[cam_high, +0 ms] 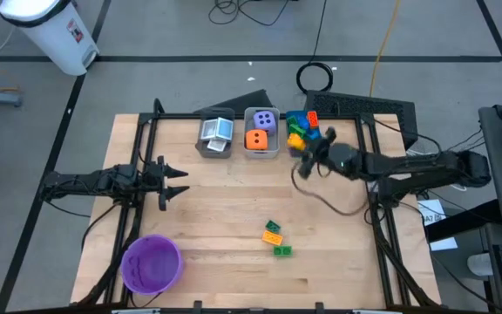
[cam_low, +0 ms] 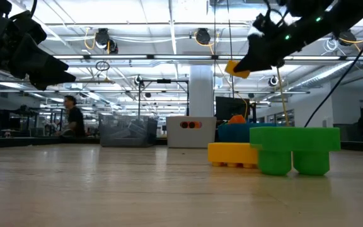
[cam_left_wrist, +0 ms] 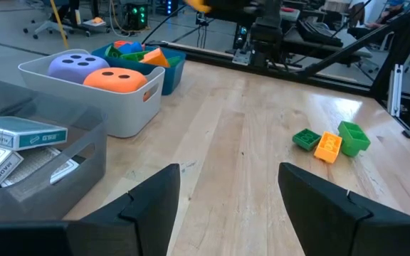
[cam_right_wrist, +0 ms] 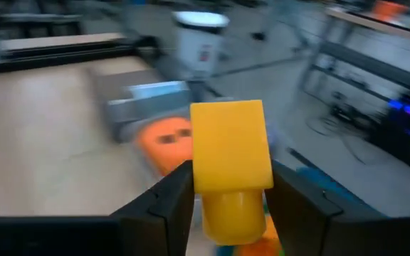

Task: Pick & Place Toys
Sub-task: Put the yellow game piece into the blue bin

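My right gripper [cam_right_wrist: 226, 181] is shut on a yellow brick [cam_right_wrist: 230, 153] and hangs high above the table [cam_high: 234, 209], close to the blue bin [cam_high: 301, 126] of bricks at the far edge. Beside that bin, a grey bin [cam_high: 261, 133] holds a purple die [cam_high: 266, 119] and an orange die [cam_high: 256, 139]. A clear bin [cam_high: 216, 136] holds the cards [cam_left_wrist: 20, 135]. Three loose bricks, two green and one orange-yellow [cam_high: 274, 235], lie flat on the table near the front. My left gripper [cam_high: 179, 179] waits open at the table's left side. My right gripper pinches the yellow brick by two opposite sides [cam_right_wrist: 199, 178] between its two fingers. The fingers reach almost level toward the far bins, and the brick sticks out past the fingertips [cam_low: 238, 68]. It is lifted well clear of the table.
A round purple bowl [cam_high: 151, 263] stands at the near left corner. A black cable [cam_high: 321, 196] from the right arm trails over the table's right part. Bare wood lies between the loose bricks and the bins. People and desks show in the room beyond the table.
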{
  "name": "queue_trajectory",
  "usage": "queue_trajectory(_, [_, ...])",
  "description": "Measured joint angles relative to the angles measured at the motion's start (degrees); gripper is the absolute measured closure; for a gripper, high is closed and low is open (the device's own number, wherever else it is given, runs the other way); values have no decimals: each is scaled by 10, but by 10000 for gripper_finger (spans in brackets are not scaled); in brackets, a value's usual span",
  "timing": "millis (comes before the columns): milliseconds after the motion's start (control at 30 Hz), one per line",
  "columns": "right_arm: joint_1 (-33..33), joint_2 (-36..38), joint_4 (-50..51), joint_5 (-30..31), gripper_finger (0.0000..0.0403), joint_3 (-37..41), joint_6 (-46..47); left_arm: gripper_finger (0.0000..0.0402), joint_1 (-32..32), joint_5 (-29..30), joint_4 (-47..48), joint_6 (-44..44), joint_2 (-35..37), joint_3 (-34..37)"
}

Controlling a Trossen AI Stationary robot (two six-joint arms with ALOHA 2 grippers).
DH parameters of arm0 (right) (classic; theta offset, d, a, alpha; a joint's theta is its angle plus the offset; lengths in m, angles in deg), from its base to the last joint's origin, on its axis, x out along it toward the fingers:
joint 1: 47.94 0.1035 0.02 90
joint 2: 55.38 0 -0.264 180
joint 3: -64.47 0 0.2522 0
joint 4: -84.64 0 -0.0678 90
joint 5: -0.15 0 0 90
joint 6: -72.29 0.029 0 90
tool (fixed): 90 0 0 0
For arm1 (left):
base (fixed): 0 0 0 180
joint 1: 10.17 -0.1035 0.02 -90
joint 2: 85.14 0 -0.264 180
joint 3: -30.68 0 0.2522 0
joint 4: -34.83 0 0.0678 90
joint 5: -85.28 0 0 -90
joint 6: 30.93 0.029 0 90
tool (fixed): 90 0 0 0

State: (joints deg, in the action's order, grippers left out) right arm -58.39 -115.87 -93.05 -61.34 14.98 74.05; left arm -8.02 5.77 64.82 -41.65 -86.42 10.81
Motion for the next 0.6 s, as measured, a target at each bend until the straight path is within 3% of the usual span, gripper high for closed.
queue_trajectory(133, [-101, -23, -16, -30, 255, 0, 6, 156, 0, 0, 0, 0, 0, 0])
queue_trajectory(333, [-243, -91, -46, -149, 263, -1, 39, 155, 0, 0, 0, 0, 0, 0])
queue_trajectory(600, [-304, -189, -59, -207, 246, 0, 67, 155, 0, 0, 0, 0, 0, 0])
